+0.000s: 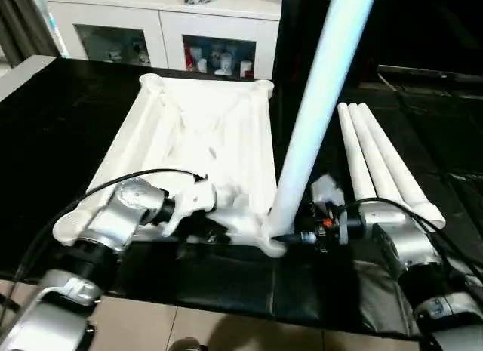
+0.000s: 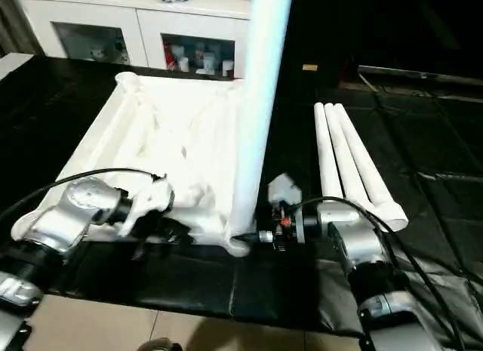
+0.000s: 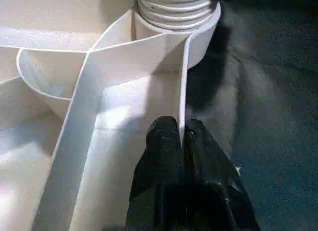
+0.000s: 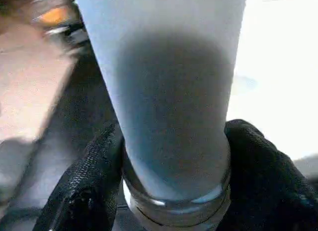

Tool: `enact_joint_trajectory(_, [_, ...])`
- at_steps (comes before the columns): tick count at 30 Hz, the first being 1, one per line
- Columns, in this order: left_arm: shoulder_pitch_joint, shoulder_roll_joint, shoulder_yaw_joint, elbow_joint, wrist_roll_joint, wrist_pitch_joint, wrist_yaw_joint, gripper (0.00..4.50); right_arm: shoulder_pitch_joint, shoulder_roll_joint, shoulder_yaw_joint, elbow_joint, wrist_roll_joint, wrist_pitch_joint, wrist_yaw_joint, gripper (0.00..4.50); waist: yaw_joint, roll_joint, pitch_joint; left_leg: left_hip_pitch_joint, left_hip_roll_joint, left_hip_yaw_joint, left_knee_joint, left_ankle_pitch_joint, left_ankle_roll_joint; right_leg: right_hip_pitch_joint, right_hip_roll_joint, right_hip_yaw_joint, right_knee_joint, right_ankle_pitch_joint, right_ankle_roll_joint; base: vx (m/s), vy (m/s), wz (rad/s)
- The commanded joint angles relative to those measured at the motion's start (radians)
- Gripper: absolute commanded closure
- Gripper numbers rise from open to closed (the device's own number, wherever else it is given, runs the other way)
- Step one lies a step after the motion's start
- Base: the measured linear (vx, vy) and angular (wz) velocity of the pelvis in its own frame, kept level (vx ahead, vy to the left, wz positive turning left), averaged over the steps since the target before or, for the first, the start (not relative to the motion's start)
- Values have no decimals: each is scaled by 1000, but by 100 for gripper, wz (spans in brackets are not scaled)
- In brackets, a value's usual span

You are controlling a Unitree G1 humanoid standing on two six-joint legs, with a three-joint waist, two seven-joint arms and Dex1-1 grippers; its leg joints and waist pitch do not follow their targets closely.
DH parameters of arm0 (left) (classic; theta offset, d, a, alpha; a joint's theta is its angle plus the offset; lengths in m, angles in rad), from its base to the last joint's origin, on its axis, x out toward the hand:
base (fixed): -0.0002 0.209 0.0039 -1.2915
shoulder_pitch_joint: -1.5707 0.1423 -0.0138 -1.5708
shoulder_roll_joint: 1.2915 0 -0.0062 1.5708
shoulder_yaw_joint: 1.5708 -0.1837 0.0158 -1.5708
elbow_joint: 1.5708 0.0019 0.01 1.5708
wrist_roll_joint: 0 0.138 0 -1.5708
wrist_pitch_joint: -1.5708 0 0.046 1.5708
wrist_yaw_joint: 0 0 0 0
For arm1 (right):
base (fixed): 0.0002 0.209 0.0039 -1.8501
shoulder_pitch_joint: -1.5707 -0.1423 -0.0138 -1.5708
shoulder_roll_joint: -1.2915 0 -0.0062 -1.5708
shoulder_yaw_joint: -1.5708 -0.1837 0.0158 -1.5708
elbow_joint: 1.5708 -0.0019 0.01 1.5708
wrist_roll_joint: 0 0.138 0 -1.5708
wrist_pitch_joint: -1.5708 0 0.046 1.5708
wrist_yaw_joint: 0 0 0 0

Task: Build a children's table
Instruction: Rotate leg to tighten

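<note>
While my right claw [image 4: 174, 156] pinched the base of the upright leg [image 1: 321, 102] at the near corner socket of the upside-down children's table [image 1: 204, 132] on the black worktop [image 1: 68, 117], my left claw [image 3: 181, 141], pressed together, clamped the frame rib. I feared cross-threading if the leg leaned, or the top skidding.

No readable text, label or number shows anywhere.

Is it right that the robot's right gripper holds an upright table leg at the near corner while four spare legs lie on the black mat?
Not quite: three spare legs lie on the black mat, as the left eye view shows. The right gripper does hold the upright table leg.
</note>
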Motion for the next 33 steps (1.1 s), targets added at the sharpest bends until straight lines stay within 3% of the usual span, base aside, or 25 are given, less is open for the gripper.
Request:
enact_joint_trajectory(1, [-38, -82, 52, 12, -4, 98, 196, 450, 0, 88, 14, 8, -36, 55, -186, 180, -6, -6, -59, 24, 41, -9, -70, -215, 18, 38, -84, 40, -82, -178, -223, 0, 0, 0])
enact_joint_trajectory(2, [-56, -134, 87, 10, -14, 174, 294, 450, -9, 140, 3, 20, -68, 83, -336, 180, -16, -4, -55, 24, 39, -12, -76, -242, -4, 39, -85, 41, -86, -239, -210, 0, 0, 0])
enact_joint_trajectory(3, [-61, -150, 95, 9, -15, 198, 323, 450, -11, 156, -1, 20, -75, 90, -374, 180, -20, -5, -55, 24, 39, -13, -78, -251, -17, 40, -86, 41, -88, -266, -202, 0, 0, 0])
enact_joint_trajectory(4, [-63, -157, 98, 8, -15, 209, 336, 450, -12, 164, -3, 19, -77, 93, -390, 180, -30, -8, -51, 28, 33, -16, -80, -288, -30, 37, -87, 40, -98, -349, -179, 0, 0, 0])
enact_joint_trajectory(5, [-66, -169, 104, 4, -14, 226, 358, 450, -15, 177, -3, 16, -84, 101, -419, 180, -35, -10, -53, 30, 34, -16, -78, -299, -26, 38, -91, 43, -105, -382, -163, 0, 0, 0])
enact_joint_trajectory(8, [-81, -252, 137, -25, -13, 307, 488, 450, -50, 259, -10, 21, -115, 157, -594, 180, -40, -5, -50, 35, 33, -15, -80, -313, -21, 31, -84, 46, -109, -373, -163, 0, 0, 0])
enact_joint_trajectory(10, [-81, -288, 137, -54, -9, 333, 522, 450, -71, 292, -8, 21, -130, 171, -655, 181, -44, -6, -58, 31, 34, -15, -80, -262, -22, 38, -82, 46, -100, -285, -175, 0, 0, 0])
enact_joint_trajectory(13, [-76, -310, 129, -88, -3, 355, 534, 450, -76, 313, -10, 15, -148, 173, -698, 181, -40, -7, -68, 24, 28, -9, -70, -158, 18, 48, -79, 46, -85, -104, -196, 0, 0, 0])
enact_joint_trajectory(14, [-76, -310, 129, -88, -3, 355, 534, 450, -76, 313, -10, 15, -148, 173, -698, 181, -41, -11, -69, 22, 29, -8, -69, -135, 26, 50, -78, 46, -82, -64, -202, 0, 0, 0])
enact_joint_trajectory(15, [-75, -309, 122, -96, 0, 355, 532, 450, -76, 313, -10, 17, -145, 166, -697, 125, -39, -10, -71, 18, 26, -8, -65, -95, 43, 54, -76, 44, -75, 2, -212, 0, 0, 0])
enact_joint_trajectory(18, [-72, -283, 105, -97, 17, 337, 520, 450, -64, 302, -11, 12, -144, 145, -685, 108, -37, -9, -74, 15, 24, -6, -60, -57, 75, 56, -75, 42, -67, 89, -227, 0, 0, 0])
enact_joint_trajectory(22, [-55, -236, 98, -102, 27, 315, 484, 450, -39, 266, -5, -11, -146, 117, -647, 64, -36, -3, -69, 15, 29, -8, -63, -106, 65, 51, -76, 41, -74, 19, -219, 0, 0, 0])
enact_joint_trajectory(26, [-38, -175, 84, -100, 34, 283, 425, 450, -19, 221, -42, -27, -110, 88, -586, 31, -41, -3, -66, 16, 31, -10, -68, -147, 45, 52, -77, 41, -80, -46, -207, 0, 0, 0])
enact_joint_trajectory(33, [-28, -82, 56, -56, 36, 172, 284, 450, 18, 79, -37, -55, -89, 15, -351, 8, -38, -6, -70, 13, 31, -7, -60, -123, 67, 53, -75, 41, -72, 30, -221, 0, 0, 0])
